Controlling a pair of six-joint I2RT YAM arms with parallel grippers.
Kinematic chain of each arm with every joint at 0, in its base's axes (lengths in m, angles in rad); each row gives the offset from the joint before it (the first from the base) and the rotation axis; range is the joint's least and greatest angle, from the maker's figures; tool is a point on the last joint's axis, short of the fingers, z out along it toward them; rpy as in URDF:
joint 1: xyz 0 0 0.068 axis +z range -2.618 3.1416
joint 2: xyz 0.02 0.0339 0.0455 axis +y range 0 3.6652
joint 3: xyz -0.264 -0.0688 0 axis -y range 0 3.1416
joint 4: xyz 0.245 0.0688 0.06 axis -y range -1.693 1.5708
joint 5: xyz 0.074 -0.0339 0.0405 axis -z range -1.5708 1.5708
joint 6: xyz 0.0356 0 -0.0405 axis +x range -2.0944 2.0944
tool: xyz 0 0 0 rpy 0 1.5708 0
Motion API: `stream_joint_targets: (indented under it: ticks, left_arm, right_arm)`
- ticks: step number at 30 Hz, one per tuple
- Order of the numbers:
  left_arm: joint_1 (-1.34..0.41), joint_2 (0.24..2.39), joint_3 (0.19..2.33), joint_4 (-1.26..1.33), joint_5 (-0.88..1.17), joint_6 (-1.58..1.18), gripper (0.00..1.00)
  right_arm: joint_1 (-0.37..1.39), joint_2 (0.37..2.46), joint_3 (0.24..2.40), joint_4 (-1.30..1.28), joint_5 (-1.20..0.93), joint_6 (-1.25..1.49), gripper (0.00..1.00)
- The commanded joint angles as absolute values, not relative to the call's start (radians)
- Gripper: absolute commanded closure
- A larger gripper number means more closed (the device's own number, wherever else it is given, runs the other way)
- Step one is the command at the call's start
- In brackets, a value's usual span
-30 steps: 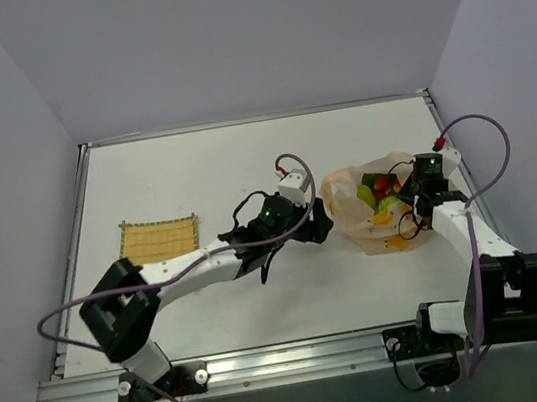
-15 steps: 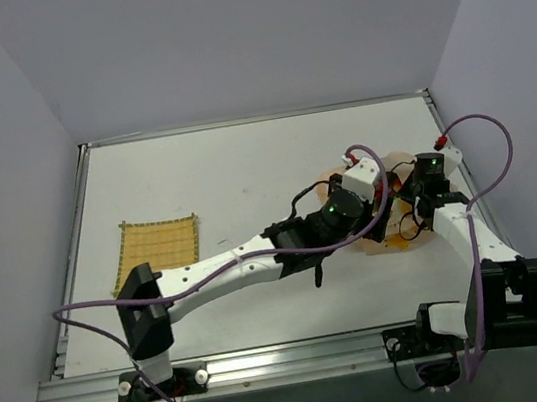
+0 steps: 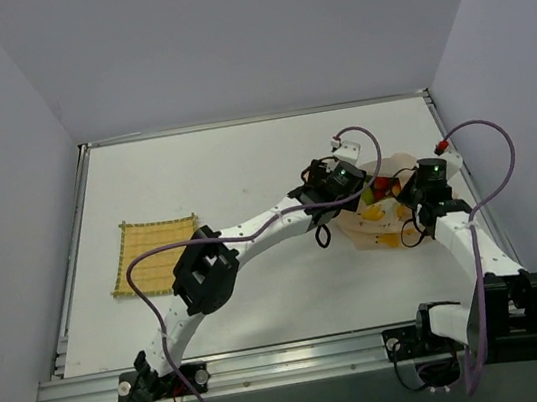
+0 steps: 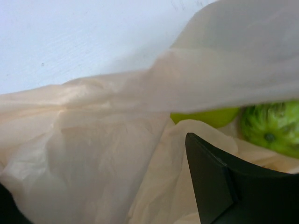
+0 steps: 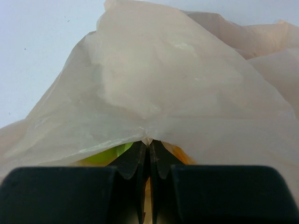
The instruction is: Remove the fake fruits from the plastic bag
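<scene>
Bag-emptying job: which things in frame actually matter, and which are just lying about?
Belong to the job:
- plastic bag
- fake fruits inside it
- right pincer, shut on the bag's film
- left pincer, open, at the bag

Just lying about:
- yellow woven mat, well clear of the bag on the left arm's side

A robotics lab cell: white table (image 3: 223,167) boxed by plain grey walls (image 3: 243,33).
</scene>
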State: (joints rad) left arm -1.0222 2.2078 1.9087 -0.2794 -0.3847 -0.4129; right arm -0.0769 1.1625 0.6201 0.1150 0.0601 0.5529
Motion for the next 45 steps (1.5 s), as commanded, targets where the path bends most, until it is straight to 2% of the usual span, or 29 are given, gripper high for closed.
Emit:
stream_joint_targets:
  ticks: [1, 3, 4, 5, 6, 8, 9, 12, 15, 19, 27, 36, 40, 44, 45]
  left_arm:
    - [-0.991, 2.241, 2.031, -0.308, -0.313, -0.429, 0.25]
    - [-0.962, 2.269, 2.036, -0.267, -0.273, -0.452, 0.28]
    - [-0.951, 2.276, 2.034, -0.249, -0.246, -0.459, 0.35]
    - [-0.94, 2.284, 2.031, -0.235, -0.2, -0.468, 0.45]
    - [-0.918, 2.292, 2.031, -0.206, -0.178, -0.469, 0.73]
    - [-0.89, 2.284, 2.01, -0.17, -0.099, -0.486, 0.94]
    - [-0.861, 2.266, 2.0, -0.132, -0.081, -0.492, 0.98]
    - [-0.812, 2.215, 1.986, -0.08, -0.019, -0.506, 0.98]
    - [-0.776, 2.188, 2.025, -0.077, 0.066, -0.534, 0.98]
    - [-0.764, 2.125, 1.938, -0.008, 0.129, -0.555, 0.98]
    - [-0.746, 2.08, 1.563, 0.34, 0.273, -0.742, 0.98]
    - [-0.735, 2.092, 1.382, 0.547, 0.275, -0.808, 0.98]
    - [-0.736, 2.102, 1.365, 0.557, 0.273, -0.818, 0.98]
    - [-0.742, 2.118, 1.377, 0.555, 0.273, -0.799, 0.98]
    - [-0.745, 2.117, 1.382, 0.552, 0.275, -0.793, 0.98]
  right_arm:
    - [-0.077, 1.134, 0.6, 0.13, 0.045, 0.566, 1.0]
    - [-0.077, 1.131, 0.591, 0.132, 0.048, 0.566, 1.0]
    - [-0.077, 1.132, 0.581, 0.135, 0.052, 0.566, 1.0]
    - [-0.077, 1.132, 0.58, 0.138, 0.055, 0.566, 1.0]
    - [-0.078, 1.141, 0.577, 0.15, 0.057, 0.565, 1.0]
    - [-0.077, 1.169, 0.577, 0.181, 0.017, 0.566, 1.0]
    - [-0.077, 1.184, 0.578, 0.243, -0.015, 0.569, 1.0]
    - [-0.06, 1.282, 0.633, 0.334, -0.078, 0.589, 1.0]
    - [-0.035, 1.371, 0.776, 0.334, -0.094, 0.58, 1.0]
    - [-0.017, 1.338, 0.819, 0.342, -0.084, 0.577, 1.0]
    - [-0.067, 1.177, 0.517, 0.325, -0.003, 0.607, 1.0]
    - [-0.086, 1.181, 0.313, 0.408, 0.029, 0.765, 1.0]
    - [-0.089, 1.207, 0.342, 0.408, 0.04, 0.775, 1.0]
    - [-0.109, 1.365, 0.409, 0.459, 0.023, 0.762, 0.9]
    - [-0.109, 1.382, 0.431, 0.462, 0.017, 0.755, 0.82]
